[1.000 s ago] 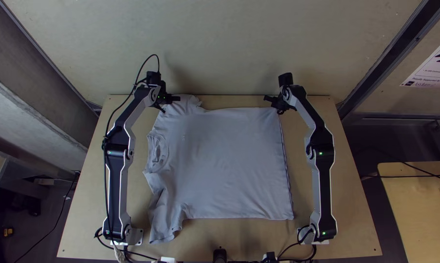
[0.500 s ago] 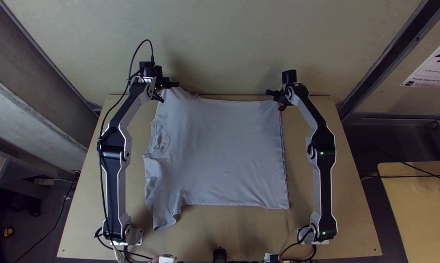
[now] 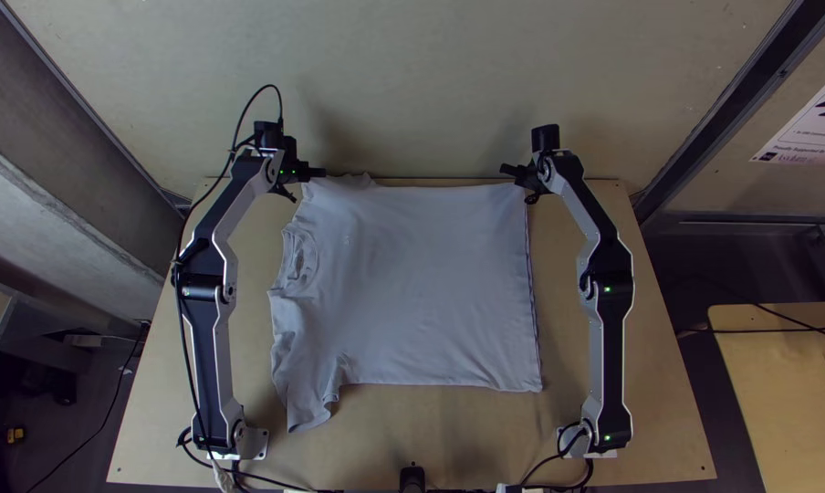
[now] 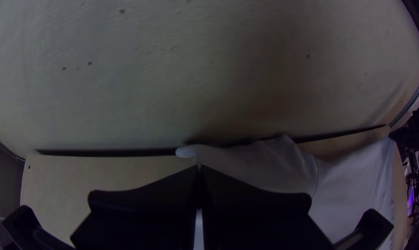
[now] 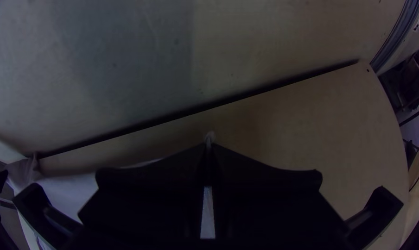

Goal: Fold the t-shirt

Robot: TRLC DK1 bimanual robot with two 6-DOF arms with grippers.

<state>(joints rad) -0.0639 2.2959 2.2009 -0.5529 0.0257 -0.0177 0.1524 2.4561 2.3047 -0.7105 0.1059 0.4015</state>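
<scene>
Easing leftward, left gripper (image 3: 305, 182), pinched sleeve (image 3: 328, 192) of grey t-shirt (image 3: 422, 283)

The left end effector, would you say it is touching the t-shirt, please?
Touching: the left wrist view shows a sleeve pinched in the end effector.

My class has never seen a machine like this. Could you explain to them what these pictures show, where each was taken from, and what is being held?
The machine is a pair of robot arms, a left arm and a right arm, mounted on a wooden table. The top view looks steeply down from above; the other two come from cameras on the arms' wrists. A light t-shirt lies spread out, not folded, its neck toward the left arm and the near sleeve wrinkled. The left gripper pinches the far sleeve; the right gripper pinches the far corner of the bottom hem.
</scene>
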